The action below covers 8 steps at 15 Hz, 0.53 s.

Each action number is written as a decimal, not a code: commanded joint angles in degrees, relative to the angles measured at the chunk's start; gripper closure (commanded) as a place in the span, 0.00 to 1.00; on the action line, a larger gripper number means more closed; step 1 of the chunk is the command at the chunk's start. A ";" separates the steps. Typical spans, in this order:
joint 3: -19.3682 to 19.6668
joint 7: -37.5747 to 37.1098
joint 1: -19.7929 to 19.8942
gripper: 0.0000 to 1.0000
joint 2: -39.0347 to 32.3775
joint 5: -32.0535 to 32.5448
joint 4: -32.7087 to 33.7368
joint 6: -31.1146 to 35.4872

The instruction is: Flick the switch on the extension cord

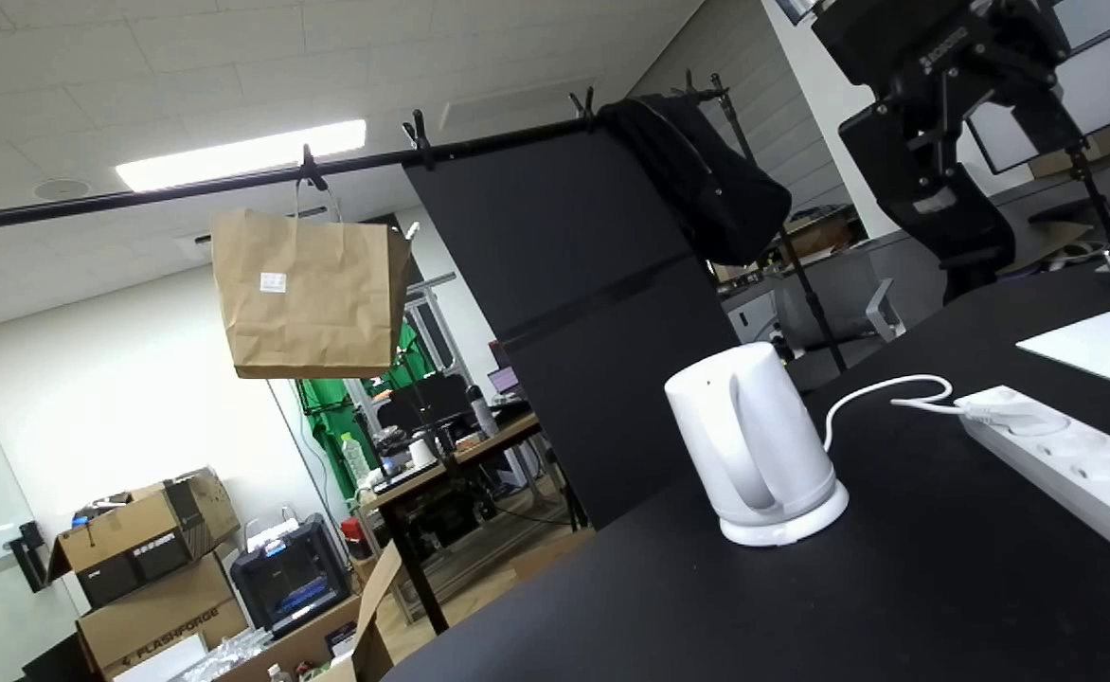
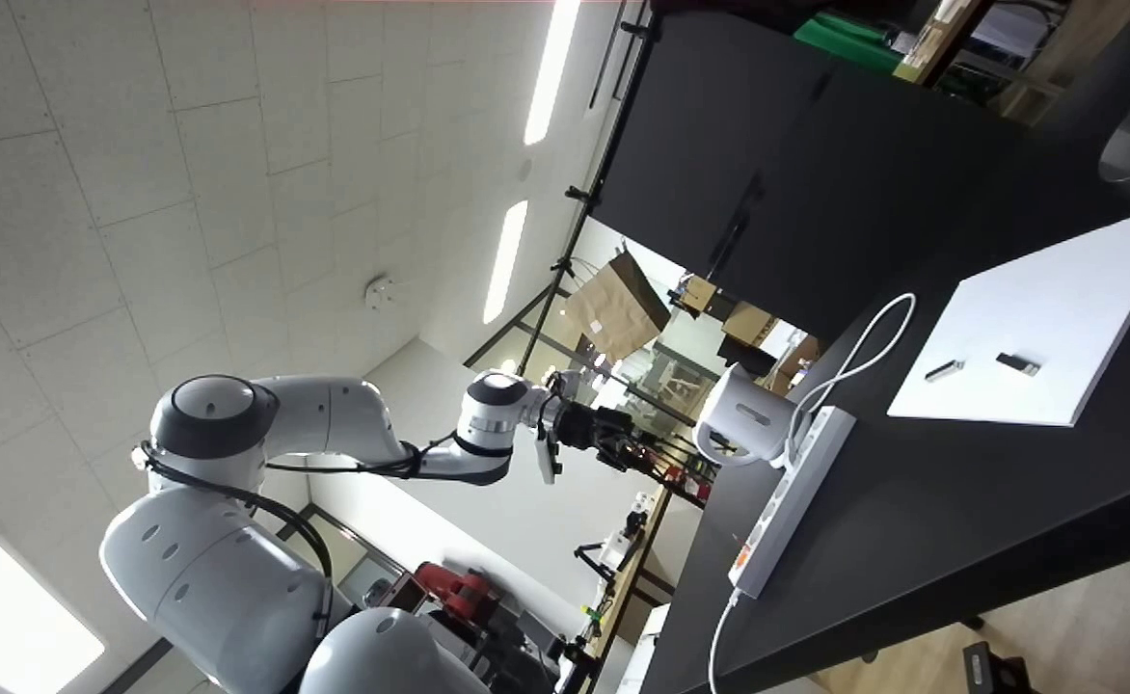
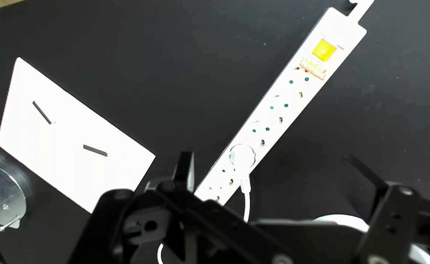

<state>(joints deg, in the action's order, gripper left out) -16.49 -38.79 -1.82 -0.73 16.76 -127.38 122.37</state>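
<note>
The long, flat white plastic multi-socket power strip (image 3: 271, 119) lies on the black table (image 3: 185, 80). Near the end farther from my jaws in the wrist view, its small square rocker switch (image 3: 324, 50) glows yellow, so I judge it on; if that is already the state wanted, a press would undo it. Pressing the wrong half might not tip it. I see nothing pinning the strip down, so a slanting push could slide it away instead.

A round white plug (image 3: 242, 157) sits in the strip well apart from the switch; coming down short could land me on it. Its thin white cable (image 3: 247, 205) runs over the table beside the strip, and dipping low there could snag it and drag the strip along. The white jug-shaped electric kettle (image 1: 787, 445), plain in both exterior views, stands on its base near the plugged end; a low sideways sweep might topple it. On the strip's opposite side lies a flat white rectangular board (image 3: 70, 134), a lesser obstacle.

My jaws hang high above, spread wide and gripping nothing; pressed down like that, they could straddle the switch and miss, so I would bring them together first.
</note>
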 commanded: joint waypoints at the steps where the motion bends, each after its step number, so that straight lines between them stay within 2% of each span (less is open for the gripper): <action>1: 2.85 0.08 -2.84 0.00 0.02 -0.07 0.05 -0.06; 4: 2.85 0.08 -2.84 0.00 0.02 -0.07 0.05 -0.06; 8: 3.97 -3.76 -4.94 0.00 0.33 -0.48 -2.07 2.59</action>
<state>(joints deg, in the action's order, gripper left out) -14.11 -39.16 -4.47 -1.03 16.38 -127.81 123.33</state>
